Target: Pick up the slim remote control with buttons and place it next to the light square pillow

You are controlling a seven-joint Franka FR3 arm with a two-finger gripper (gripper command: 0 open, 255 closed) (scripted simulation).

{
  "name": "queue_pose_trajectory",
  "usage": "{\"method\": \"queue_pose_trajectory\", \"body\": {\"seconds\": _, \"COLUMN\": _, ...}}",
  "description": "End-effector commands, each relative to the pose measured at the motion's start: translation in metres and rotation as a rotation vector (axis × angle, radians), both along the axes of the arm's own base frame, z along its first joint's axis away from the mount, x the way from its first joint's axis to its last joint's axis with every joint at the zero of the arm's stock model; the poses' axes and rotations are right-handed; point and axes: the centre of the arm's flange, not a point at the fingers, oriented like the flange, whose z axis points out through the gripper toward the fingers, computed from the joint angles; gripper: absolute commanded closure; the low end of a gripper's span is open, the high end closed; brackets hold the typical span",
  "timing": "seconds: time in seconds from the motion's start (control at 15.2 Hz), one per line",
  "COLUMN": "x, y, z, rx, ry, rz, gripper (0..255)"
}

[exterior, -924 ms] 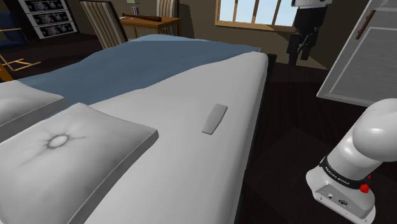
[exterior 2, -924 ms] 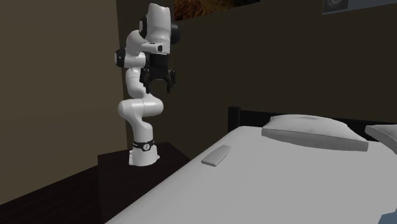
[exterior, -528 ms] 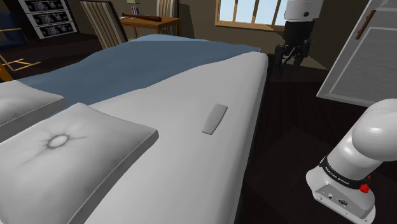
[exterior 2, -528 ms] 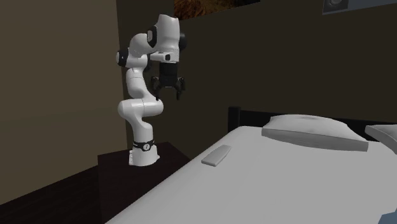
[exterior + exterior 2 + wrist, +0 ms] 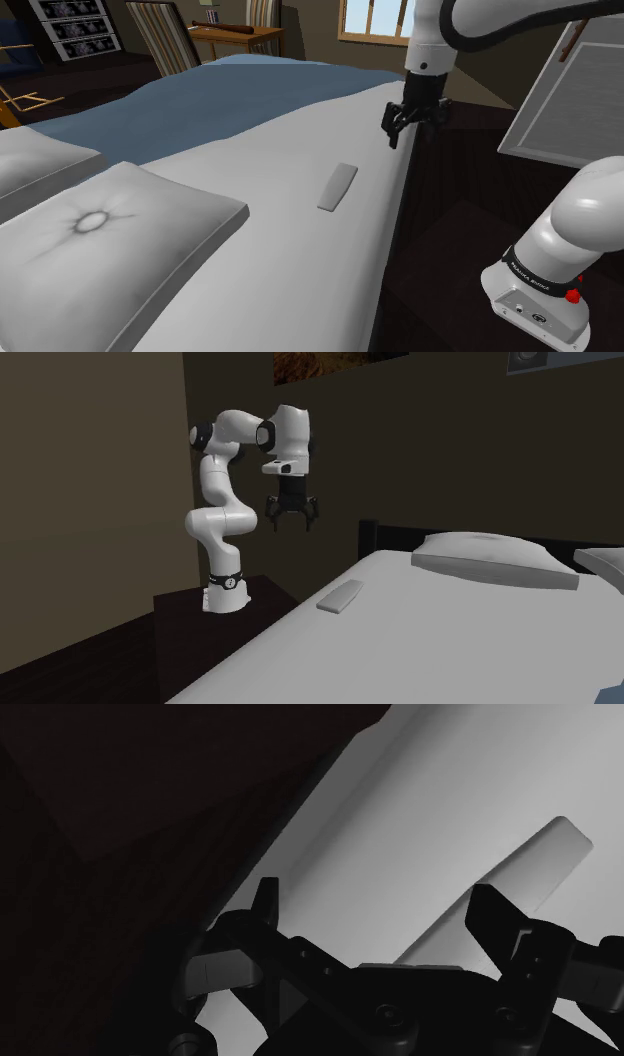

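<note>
Shoulder view shows the jaws wide open and empty above the bed edge, the slim remote lying untouched below them, the square pillow beyond, so grasping and placing are both left.

Arm bent, elbow high; end effector pointing down, fingers spread, seemingly empty.

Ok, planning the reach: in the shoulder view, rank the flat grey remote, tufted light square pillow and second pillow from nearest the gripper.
1. Flat grey remote, mid-bed, nearest the black gripper.
2. Tufted light square pillow, lower left.
3. Second light pillow, left edge.
</note>
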Motion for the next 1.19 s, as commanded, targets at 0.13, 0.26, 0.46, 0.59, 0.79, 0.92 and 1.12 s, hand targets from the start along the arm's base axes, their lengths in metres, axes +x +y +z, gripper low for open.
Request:
{"method": "queue_pose_trajectory", "body": {"seconds": 0.13, "x": 0.022, "y": 0.035, "z": -0.033, "rx": -0.008, "ry": -0.023, "rz": -0.164, "gripper": 0}}
{"method": "queue_pose_trajectory", "body": {"seconds": 0.26, "x": 0.036, "y": 0.049, "z": -0.049, "rx": -0.013, "ry": -0.033, "rz": -0.243, "gripper": 0}}
{"method": "queue_pose_trajectory", "body": {"seconds": 0.46, "x": 0.058, "y": 0.068, "z": -0.073, "rx": -0.019, "ry": -0.048, "rz": -0.361, "gripper": 0}}
{"method": "queue_pose_trajectory", "body": {"seconds": 0.59, "x": 0.075, "y": 0.079, "z": -0.089, "rx": -0.024, "ry": -0.059, "rz": -0.44, "gripper": 0}}
{"method": "queue_pose_trajectory", "body": {"seconds": 0.79, "x": 0.101, "y": 0.092, "z": -0.113, "rx": -0.03, "ry": -0.074, "rz": -0.559, "gripper": 0}}
{"method": "queue_pose_trajectory", "body": {"seconds": 0.92, "x": 0.117, "y": 0.098, "z": -0.126, "rx": -0.034, "ry": -0.083, "rz": -0.624, "gripper": 0}}
{"method": "queue_pose_trajectory", "body": {"seconds": 1.12, "x": 0.117, "y": 0.098, "z": -0.142, "rx": -0.034, "ry": -0.083, "rz": -0.624, "gripper": 0}}
